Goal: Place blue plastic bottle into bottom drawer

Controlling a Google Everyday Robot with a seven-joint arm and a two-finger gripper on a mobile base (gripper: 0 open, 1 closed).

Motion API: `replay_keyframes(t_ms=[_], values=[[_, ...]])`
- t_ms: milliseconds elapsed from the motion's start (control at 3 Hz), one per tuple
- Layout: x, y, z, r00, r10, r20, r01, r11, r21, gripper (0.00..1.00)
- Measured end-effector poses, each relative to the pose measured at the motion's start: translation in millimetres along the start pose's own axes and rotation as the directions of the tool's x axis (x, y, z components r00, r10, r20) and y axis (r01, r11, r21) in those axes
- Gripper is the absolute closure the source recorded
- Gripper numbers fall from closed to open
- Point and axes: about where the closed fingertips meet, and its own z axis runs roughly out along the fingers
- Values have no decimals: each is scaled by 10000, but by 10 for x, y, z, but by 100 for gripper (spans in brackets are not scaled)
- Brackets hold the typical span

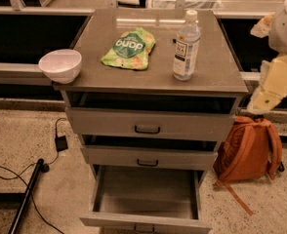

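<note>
The blue plastic bottle stands upright on the right part of the grey cabinet top; it is clear with a white cap and a white label. The bottom drawer is pulled out, and its grey inside holds nothing that I can see. My gripper hangs at the right edge of the view, beside the cabinet's right side. It is below and to the right of the bottle, apart from it, and holds nothing that I can see.
A green snack pouch lies on the middle of the cabinet top. A white bowl sits at its left front corner. The two upper drawers are slightly open. An orange backpack leans at the right. Cables lie on the floor at the left.
</note>
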Motion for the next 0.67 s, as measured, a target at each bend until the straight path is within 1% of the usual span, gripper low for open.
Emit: replay_keyframes(t_ms=[333, 667], values=[[-36, -430, 66, 9930, 252, 1154, -337, 9968, 726, 0], [-98, -1029, 206, 9301, 1105, 3503, -1737, 9726, 1543, 0]])
